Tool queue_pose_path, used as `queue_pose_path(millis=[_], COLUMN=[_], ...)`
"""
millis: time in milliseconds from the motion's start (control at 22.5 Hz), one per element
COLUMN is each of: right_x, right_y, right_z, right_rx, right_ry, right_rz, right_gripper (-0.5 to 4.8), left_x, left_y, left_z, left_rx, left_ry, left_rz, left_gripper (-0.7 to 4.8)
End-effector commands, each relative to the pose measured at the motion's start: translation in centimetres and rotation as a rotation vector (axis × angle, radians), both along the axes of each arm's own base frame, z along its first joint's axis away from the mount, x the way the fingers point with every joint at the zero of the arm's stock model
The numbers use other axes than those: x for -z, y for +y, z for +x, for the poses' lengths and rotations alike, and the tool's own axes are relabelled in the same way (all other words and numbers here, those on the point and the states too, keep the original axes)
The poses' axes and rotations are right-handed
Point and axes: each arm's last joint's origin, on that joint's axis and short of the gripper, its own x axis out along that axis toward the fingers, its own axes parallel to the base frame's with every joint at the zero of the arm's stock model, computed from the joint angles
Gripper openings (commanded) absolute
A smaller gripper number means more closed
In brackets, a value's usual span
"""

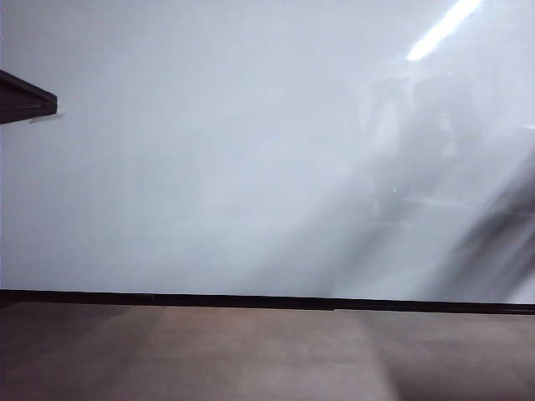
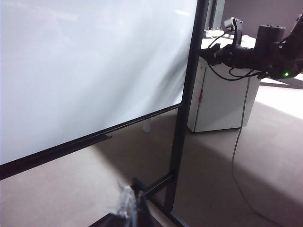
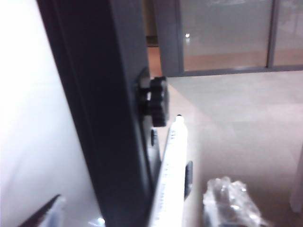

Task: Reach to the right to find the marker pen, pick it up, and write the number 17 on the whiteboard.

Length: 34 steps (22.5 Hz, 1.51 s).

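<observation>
**Right gripper closes in on marker pen at whiteboard's edge**

Wrapped in crinkled clear film, one finger (image 3: 232, 201) of the right gripper (image 3: 142, 208) fills the near corner of the right wrist view, its partner a dark wedge on the far side of the stand post (image 3: 109, 118). Between them lies the marker pen (image 3: 171, 170), a slim white barrel with a small dark tip, resting along the post just below a black knob (image 3: 154, 100). The jaws stand wide around it and nothing is held yet.

By the look of it, the pen is light, stiff and smooth, so it could slip or roll; the safest hold appears to be mid-barrel, well back from the tip, leaving the writing end free.

In the left wrist view the right arm (image 2: 255, 49) reaches in beside the post, a green light showing. The left gripper (image 2: 130, 208) shows only as a film-wrapped tip at the frame's edge; whether it is wide or narrow cannot be told.

The whiteboard (image 1: 209, 167) is blank and glossy, carrying faint reflections and a ceiling-light streak, with a thin black bottom edge. Below it runs a matte brown-grey floor (image 1: 251, 359). A white cabinet (image 2: 222, 104) stands behind the stand, and glass partitions (image 3: 222, 33) close off the room beyond.
</observation>
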Motion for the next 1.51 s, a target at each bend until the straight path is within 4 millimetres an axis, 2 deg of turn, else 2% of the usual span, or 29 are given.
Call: queue_pose_path(millis=[45,356,490,668,801,979,1068,1157,1202,1246,1291,1380,1425,1514], right_x=[-0.2,-0.2,-0.2,-0.2,-0.2,-0.2,-0.1,-0.1,-0.1,-0.1,-0.1,-0.2,-0.4,-2.8], right_y=[-0.2,-0.5,-0.6,-0.5,-0.5,-0.5,-0.5,-0.5,-0.5,-0.5,-0.5,-0.6,-0.7,-2.0], right_z=[0.0,0.0,0.0,0.0,0.0,0.0,0.0,0.0,0.0,0.0,0.0,0.0,-0.1,-0.9], right_rx=[0.006,0.051,0.052,0.051,0.052,0.052,0.051,0.051,0.051,0.051,0.051,0.052,0.063,0.191], right_ry=[-0.003,-0.002,-0.001,0.0,0.003,0.003,0.006,0.006,0.006,0.005,0.005,0.003,-0.009,-0.097], right_rz=[-0.006,-0.01,-0.013,-0.026,-0.025,-0.025,-0.024,-0.024,-0.025,-0.027,-0.027,-0.027,-0.027,0.003], right_gripper=[3.77,3.57,2.88,2.68,2.09,1.96,1.37,1.33,0.99,0.19,-0.05,-0.05,-0.05,-0.06], left_x=[-0.1,-0.1,-0.1,-0.1,-0.1,-0.1,-0.1,-0.1,-0.1,-0.1,-0.1,-0.1,-0.1,-0.1], left_y=[0.0,0.0,0.0,0.0,0.0,0.0,0.0,0.0,0.0,0.0,0.0,0.0,0.0,0.1], left_z=[0.0,0.0,0.0,0.0,0.0,0.0,0.0,0.0,0.0,0.0,0.0,0.0,0.0,0.1], left_rx=[0.001,0.0,0.0,0.0,0.0,0.0,0.0,0.0,0.0,0.0,0.0,0.0,0.0,-0.005], left_ry=[-0.011,-0.011,-0.011,-0.011,-0.011,-0.011,-0.011,-0.011,-0.011,-0.01,-0.011,-0.011,-0.01,-0.011], left_rz=[-0.005,-0.005,-0.005,-0.005,-0.005,-0.005,-0.005,-0.005,-0.005,-0.005,-0.005,-0.005,-0.005,-0.005], left_gripper=[-0.05,-0.05,-0.05,-0.05,-0.05,-0.05,-0.05,-0.05,-0.05,-0.05,-0.05,-0.05,-0.05,-0.05])
